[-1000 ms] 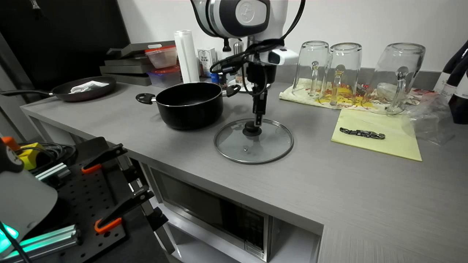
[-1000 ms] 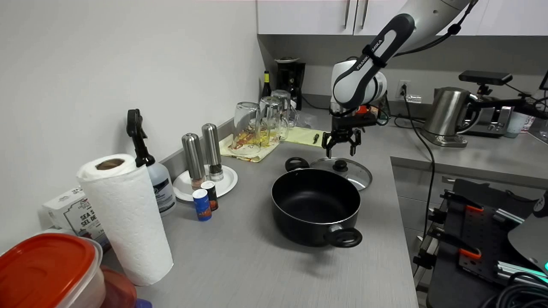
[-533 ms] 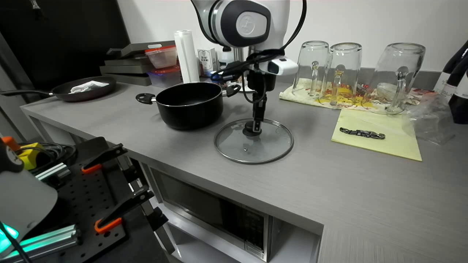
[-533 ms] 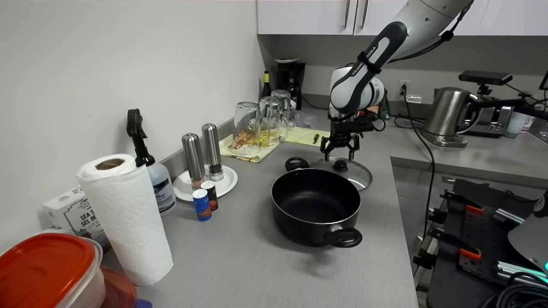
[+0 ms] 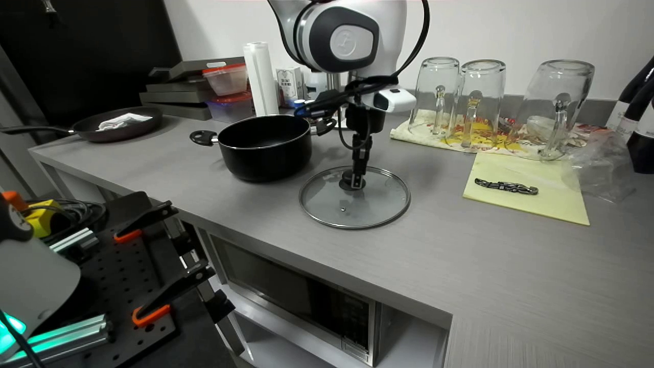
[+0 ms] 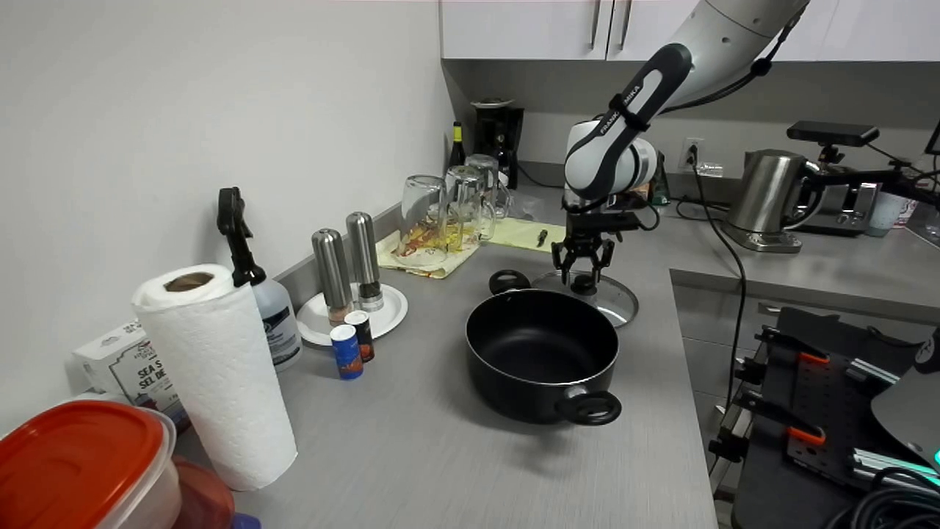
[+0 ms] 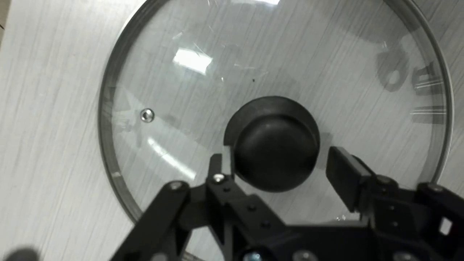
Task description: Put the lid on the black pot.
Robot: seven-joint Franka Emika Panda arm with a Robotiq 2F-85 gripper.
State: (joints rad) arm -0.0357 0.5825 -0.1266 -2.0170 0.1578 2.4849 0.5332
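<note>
The clear glass lid (image 5: 373,207) lies flat on the counter, beside the black pot (image 5: 268,161), in an exterior view. The pot (image 6: 507,386) stands uncovered, and its inside looks bare. My gripper (image 6: 581,280) is down at the lid's black knob, pointing straight down. In the wrist view the gripper (image 7: 281,159) has its jaws part-way closed around the knob (image 7: 275,154). The left fingertip (image 7: 227,161) is against or very close to the knob's side. A visible gap separates the right fingertip (image 7: 342,170) from it.
Upturned glass mugs (image 5: 472,102) stand on a cloth by the wall, near a yellow sheet (image 5: 546,204). A dark pan (image 5: 89,134) holds a white cloth. Paper towel (image 6: 220,382), a plate (image 6: 393,305) with two mills and small shakers (image 6: 346,353) line the wall side. The counter's front edge (image 5: 306,263) runs past the lid.
My gripper has come down from above the knob to its level. Its jaws have drawn closer together over the last half second. Lid and pot have stayed put.
</note>
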